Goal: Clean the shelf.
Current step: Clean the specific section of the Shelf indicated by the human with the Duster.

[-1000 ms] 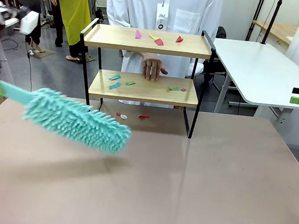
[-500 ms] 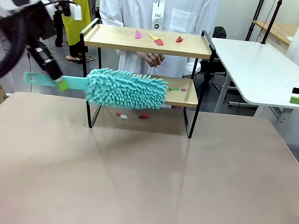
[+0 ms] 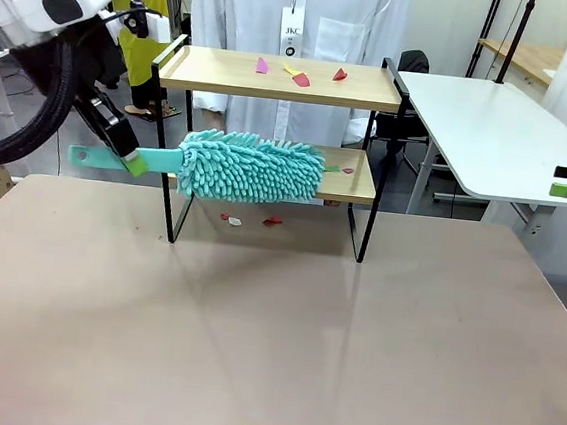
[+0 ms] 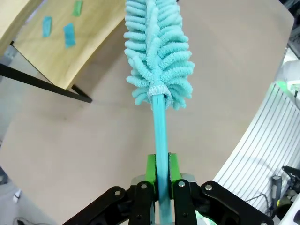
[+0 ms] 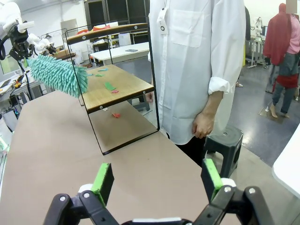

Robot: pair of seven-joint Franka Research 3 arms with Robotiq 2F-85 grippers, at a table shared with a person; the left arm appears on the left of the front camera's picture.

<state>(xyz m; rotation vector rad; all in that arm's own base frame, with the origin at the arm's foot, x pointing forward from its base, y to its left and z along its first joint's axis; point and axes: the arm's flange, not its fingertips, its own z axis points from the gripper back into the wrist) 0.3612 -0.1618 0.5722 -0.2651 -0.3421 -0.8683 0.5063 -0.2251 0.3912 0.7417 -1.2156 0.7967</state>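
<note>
My left claw [image 4: 161, 168] is clamped on the handle of the duster [image 3: 253, 167], whose head lies level across the front of the lower board of the shelf [image 3: 217, 71]. My right claw [image 5: 157, 178] stands wide apart, holding nothing. The shelf sits at the far edge of the table [image 3: 270, 352], with scraps [image 3: 299, 74] on both boards.

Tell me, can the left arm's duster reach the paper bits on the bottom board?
Probably yes: the duster in the left end effector hangs before the open-fronted shelf, level with the paper bits.
</note>
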